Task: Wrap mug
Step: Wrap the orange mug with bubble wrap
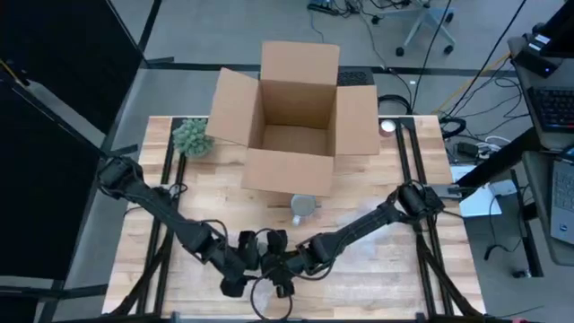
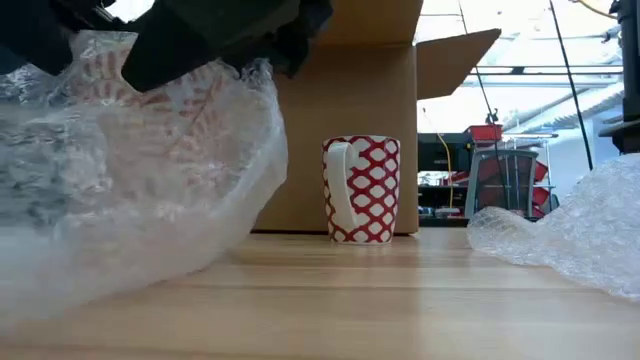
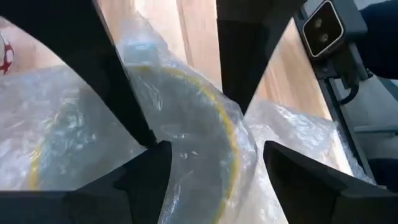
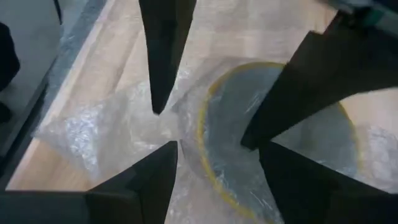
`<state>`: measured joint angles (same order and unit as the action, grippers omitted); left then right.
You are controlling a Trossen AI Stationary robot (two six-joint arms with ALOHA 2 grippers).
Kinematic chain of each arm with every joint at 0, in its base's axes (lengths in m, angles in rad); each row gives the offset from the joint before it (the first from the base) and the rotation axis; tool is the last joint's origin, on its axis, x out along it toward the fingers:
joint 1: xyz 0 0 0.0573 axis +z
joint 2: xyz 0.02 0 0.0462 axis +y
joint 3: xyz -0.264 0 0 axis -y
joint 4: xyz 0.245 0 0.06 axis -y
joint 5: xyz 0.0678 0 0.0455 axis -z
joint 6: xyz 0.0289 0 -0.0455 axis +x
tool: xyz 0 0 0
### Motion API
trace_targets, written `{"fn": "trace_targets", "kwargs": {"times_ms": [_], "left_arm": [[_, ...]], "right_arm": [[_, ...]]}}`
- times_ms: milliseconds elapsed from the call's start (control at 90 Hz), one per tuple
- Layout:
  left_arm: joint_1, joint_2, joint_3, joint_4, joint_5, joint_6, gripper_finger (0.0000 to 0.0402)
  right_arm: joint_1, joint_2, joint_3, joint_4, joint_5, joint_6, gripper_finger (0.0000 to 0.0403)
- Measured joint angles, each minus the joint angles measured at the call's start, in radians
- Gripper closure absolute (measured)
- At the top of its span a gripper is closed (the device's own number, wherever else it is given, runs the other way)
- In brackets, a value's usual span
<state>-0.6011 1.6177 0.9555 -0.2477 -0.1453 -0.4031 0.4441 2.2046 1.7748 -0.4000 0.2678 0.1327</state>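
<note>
A red-and-white patterned mug (image 2: 361, 190) stands upright on the wooden table, just in front of the open cardboard box (image 1: 294, 108); nothing touches it. Clear bubble wrap (image 2: 170, 150) lies near the table's front edge and rises in a heap up to my grippers. My left gripper (image 1: 247, 269) and my right gripper (image 1: 282, 271) meet there, tilted down toward each other, both open. Under the wrap shows a round thing with a yellow rim (image 3: 217, 118). Another part of the wrap (image 2: 580, 225) lies on the table to the right. My left gripper (image 3: 217, 168) is open, with a raised fold of the bubble wrap (image 3: 205, 155) between its fingers; I cannot tell whether they touch it. My right gripper (image 4: 217, 162) is open over the wrap (image 4: 186, 134), slanting down; its fingertips (image 3: 149, 138) reach the wrap's surface, and whether they press it I cannot tell.
A small green plant (image 1: 192, 138) stands at the table's far left, beside the box's left flap. The box takes up the far middle. Bare wood lies between the mug and the grippers and along the table's left and right sides.
</note>
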Motion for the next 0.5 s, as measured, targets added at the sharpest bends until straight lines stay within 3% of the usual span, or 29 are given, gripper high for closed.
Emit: {"fn": "trace_targets", "kwargs": {"times_ms": [300, 500], "left_arm": [[0.016, 0.028, -0.012, 0.025, 0.025, 0.010, 0.0157], [0.021, 0.037, -0.021, 0.033, 0.027, -0.015, 0.0157]], "right_arm": [[-0.005, -0.007, 0.000, 0.000, -0.001, 0.000, 0.0186], [-0.006, -0.088, -0.001, -0.054, -0.014, -0.006, 0.0186]]}}
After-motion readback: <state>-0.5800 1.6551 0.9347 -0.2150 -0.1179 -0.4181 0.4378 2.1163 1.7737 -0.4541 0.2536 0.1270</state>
